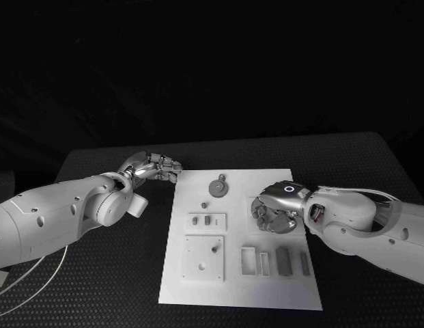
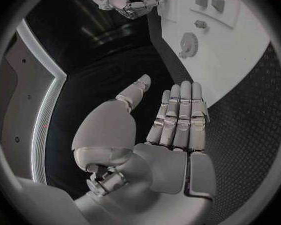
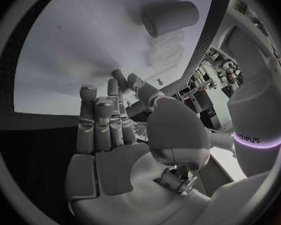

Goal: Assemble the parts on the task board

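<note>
The white task board (image 1: 241,287) lies in the middle of the black table. A grey gear-shaped part (image 1: 218,186) sits near its far edge, with a small part (image 1: 204,204) just below it. My left hand (image 1: 153,166) hovers over the table beside the board's far left corner; in the left wrist view this hand (image 2: 172,120) has straight, spread fingers and holds nothing. My right hand (image 1: 276,212) hangs over the board's right middle, fingers pointing down. In the right wrist view this hand (image 3: 115,125) holds a small grey peg between thumb and finger, and a grey cylinder (image 3: 170,17) lies on the board beyond it.
A slotted block (image 1: 207,221) and a square plate (image 1: 204,257) stand on the board's left half. Several grey and white pieces (image 1: 283,260) line its near right. Black table (image 1: 93,287) surrounds the board, and a white cable (image 1: 24,280) runs under my left arm.
</note>
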`<action>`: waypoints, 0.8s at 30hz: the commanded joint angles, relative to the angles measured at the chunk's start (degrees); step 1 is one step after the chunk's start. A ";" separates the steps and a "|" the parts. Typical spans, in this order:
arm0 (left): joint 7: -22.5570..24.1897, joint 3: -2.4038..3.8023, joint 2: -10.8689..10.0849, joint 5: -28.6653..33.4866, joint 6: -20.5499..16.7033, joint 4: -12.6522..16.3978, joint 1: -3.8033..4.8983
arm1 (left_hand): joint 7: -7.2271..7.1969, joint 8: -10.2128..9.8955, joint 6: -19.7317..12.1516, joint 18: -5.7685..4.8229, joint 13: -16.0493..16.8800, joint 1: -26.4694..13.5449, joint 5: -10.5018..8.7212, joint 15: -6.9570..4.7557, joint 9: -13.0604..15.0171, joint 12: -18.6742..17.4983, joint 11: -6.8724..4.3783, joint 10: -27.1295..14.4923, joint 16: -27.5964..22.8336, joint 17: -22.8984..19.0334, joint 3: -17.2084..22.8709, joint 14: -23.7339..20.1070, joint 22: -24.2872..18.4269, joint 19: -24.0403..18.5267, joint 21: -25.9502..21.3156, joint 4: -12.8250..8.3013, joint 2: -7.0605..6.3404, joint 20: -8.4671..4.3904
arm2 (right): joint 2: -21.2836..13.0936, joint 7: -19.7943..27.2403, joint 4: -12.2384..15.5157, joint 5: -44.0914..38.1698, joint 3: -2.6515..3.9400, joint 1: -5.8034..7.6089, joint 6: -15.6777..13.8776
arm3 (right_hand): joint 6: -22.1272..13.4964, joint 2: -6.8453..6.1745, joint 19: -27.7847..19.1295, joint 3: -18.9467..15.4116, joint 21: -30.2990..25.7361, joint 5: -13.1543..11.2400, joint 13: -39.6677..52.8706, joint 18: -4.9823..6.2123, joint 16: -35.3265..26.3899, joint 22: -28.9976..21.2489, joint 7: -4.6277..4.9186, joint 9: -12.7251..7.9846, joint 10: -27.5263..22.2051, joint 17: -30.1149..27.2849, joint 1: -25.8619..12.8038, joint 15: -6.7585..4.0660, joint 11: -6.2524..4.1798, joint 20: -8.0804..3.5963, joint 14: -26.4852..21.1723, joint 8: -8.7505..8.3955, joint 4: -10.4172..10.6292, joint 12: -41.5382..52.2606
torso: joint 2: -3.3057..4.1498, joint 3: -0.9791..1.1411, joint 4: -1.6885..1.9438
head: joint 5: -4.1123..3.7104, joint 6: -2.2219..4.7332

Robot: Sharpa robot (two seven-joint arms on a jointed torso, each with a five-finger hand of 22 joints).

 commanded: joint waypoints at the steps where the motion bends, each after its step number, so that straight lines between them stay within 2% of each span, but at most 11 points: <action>1: 0.47 0.04 0.06 0.30 0.84 0.06 0.04 | -0.02 0.39 -0.02 0.39 -0.06 0.13 0.09 0.03 -0.05 -0.34 -0.03 0.47 -0.20 0.11 -0.26 0.35 -0.08 -0.10 -0.05 0.06 0.36 0.29 | 0.13 0.70 0.19 -1.28 0.00 -0.06 -0.40 | 0.79 0.62 0.32 -0.03 0.34 0.12 0.13 2.69 0.32 0.92 -0.23 0.16 0.55 -0.11 -0.05 -0.41 -0.01 -0.19 0.21 0.31 -0.42 0.33 | 0.02 -0.03 0.01 | 0.04 -0.07; 8: 0.45 0.04 0.04 0.30 0.85 0.06 0.04 | -0.01 0.37 -0.05 0.39 -0.08 0.12 0.09 0.03 -0.07 -0.36 -0.03 0.46 -0.25 0.15 -0.28 0.35 -0.09 -0.11 -0.05 0.04 0.35 0.29 | 0.39 0.76 0.16 -1.78 0.00 -0.06 -0.16 | 1.94 1.66 0.39 0.19 0.34 0.12 0.37 2.69 0.29 0.94 -0.77 0.39 1.18 -0.20 0.20 -0.68 -0.30 -0.26 0.34 0.84 -0.60 0.75 | 0.01 -0.05 0.02 | 0.07 -0.16; 15: 0.43 0.04 0.01 0.30 0.85 0.04 0.04 | 0.00 0.35 -0.10 0.39 -0.11 0.10 0.09 0.03 -0.10 -0.39 -0.01 0.43 -0.32 0.22 -0.30 0.36 -0.12 -0.11 -0.04 0.02 0.33 0.29 | 0.55 0.56 0.09 -2.91 0.00 -0.09 0.48 | 3.37 3.75 0.35 0.65 0.49 0.13 0.73 2.69 0.38 1.09 -1.48 0.72 2.14 -0.20 1.71 -1.15 -0.79 -0.44 0.47 1.50 -0.98 1.36 | 0.03 -0.08 0.05 | 0.13 -0.34; 21: 0.46 0.04 0.04 0.30 0.85 0.00 0.04 | 0.01 0.35 -0.12 0.39 -0.12 0.09 0.09 0.03 -0.10 -0.40 -0.01 0.42 -0.34 0.25 -0.31 0.36 -0.13 -0.12 -0.04 0.02 0.33 0.29 | 0.45 0.33 0.02 -3.43 0.00 -0.11 0.64 | 3.99 4.26 0.32 0.37 0.66 0.13 0.97 2.69 0.43 1.16 -1.65 1.03 2.60 -0.19 2.49 -1.44 -1.08 -0.54 0.52 1.86 -1.01 1.68 | 0.01 -0.07 0.04 | 0.15 -0.40; 24: 0.47 0.04 0.07 0.30 0.86 -0.01 0.04 | 0.02 0.34 -0.13 0.39 -0.13 0.07 0.09 0.04 -0.11 -0.41 0.00 0.42 -0.37 0.28 -0.32 0.36 -0.15 -0.11 -0.04 0.03 0.35 0.29 | 0.38 0.40 0.08 -3.56 0.01 -0.11 -0.47 | 4.10 4.31 0.29 0.27 0.69 0.13 1.03 2.69 0.43 1.17 -1.65 1.13 2.70 -0.19 2.67 -1.50 -1.14 -0.56 0.52 1.94 -1.02 1.75 | -0.01 -0.09 0.00 | 0.21 -0.46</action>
